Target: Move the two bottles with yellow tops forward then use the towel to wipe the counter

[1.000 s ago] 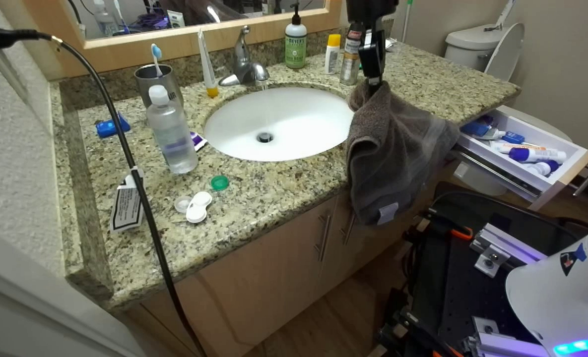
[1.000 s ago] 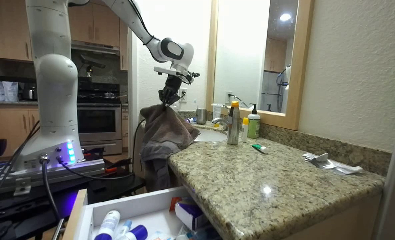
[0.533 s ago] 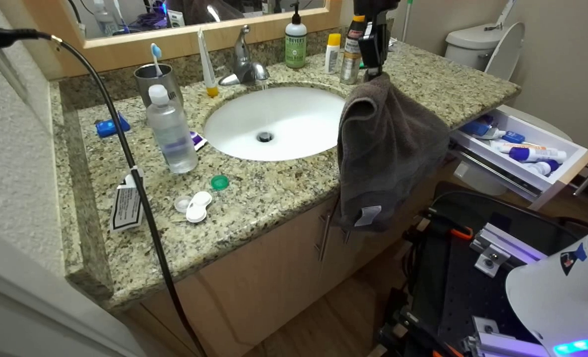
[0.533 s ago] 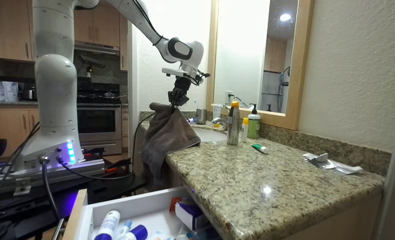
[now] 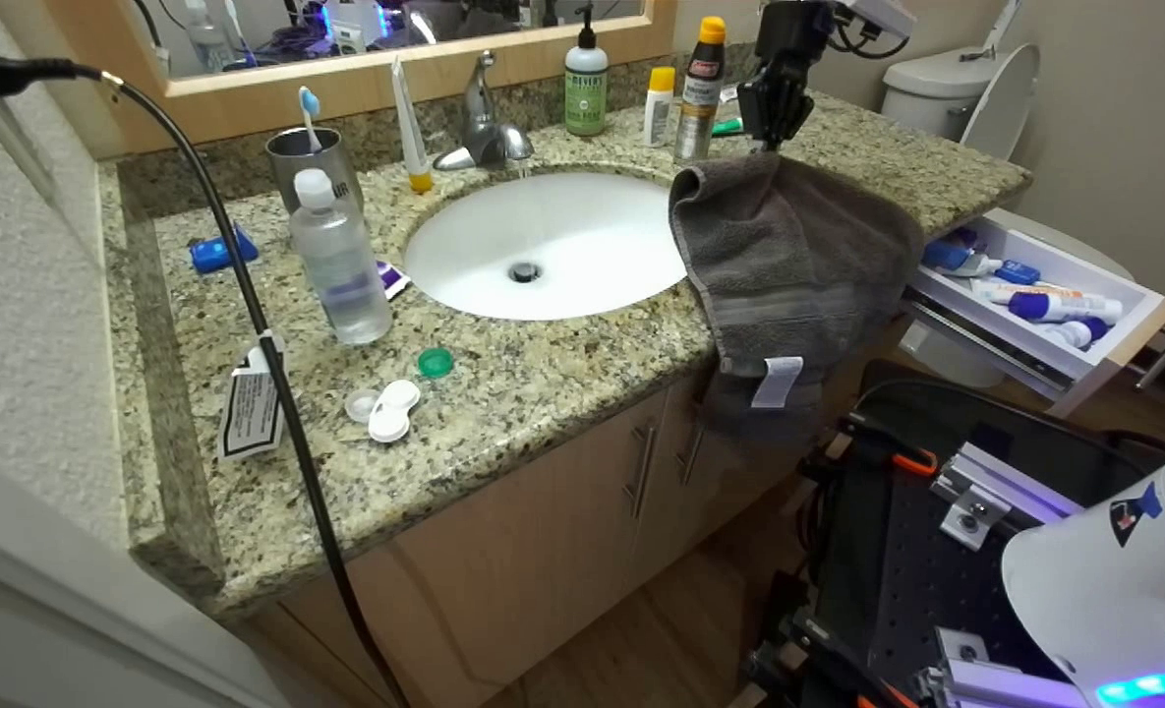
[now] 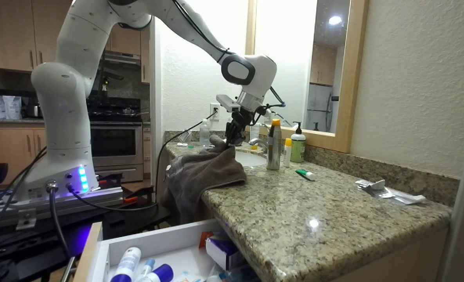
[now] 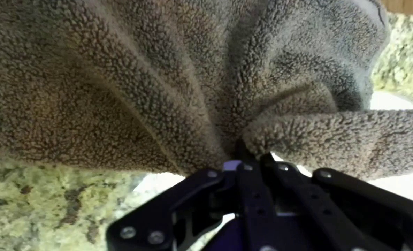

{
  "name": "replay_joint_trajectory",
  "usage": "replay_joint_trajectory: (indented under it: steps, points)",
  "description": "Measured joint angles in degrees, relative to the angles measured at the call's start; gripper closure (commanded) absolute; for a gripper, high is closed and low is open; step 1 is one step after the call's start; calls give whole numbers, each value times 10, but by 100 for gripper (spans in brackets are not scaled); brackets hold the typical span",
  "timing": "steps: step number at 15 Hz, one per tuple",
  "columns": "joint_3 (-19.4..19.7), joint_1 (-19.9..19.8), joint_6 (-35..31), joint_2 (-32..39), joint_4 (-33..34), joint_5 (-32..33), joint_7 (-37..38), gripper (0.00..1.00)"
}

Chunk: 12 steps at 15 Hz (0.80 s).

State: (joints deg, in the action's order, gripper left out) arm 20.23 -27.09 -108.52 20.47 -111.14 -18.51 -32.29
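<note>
Jaws tight on nubby grey towel [image 5: 798, 261] over speckled granite counter [image 6: 333, 207]

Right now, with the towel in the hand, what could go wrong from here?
The hand pinches the towel in one spot while much of it hangs over the edge of the counter, so it might slip free. The taller yellow-topped bottle and the shorter yellow-topped bottle stand upright beside the sink; a wide sweep could topple them. The towel also hangs close to the open drawer and may snag there.
</note>
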Motion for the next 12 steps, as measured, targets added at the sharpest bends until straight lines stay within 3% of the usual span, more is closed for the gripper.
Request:
replay_joint_trajectory:
  steps: [6, 12]
  points:
    - [-3, -83, -1, 105, 103, -30, 39, 99]
    - [-12, -162, 0, 164, 199, -33, 128, 99]
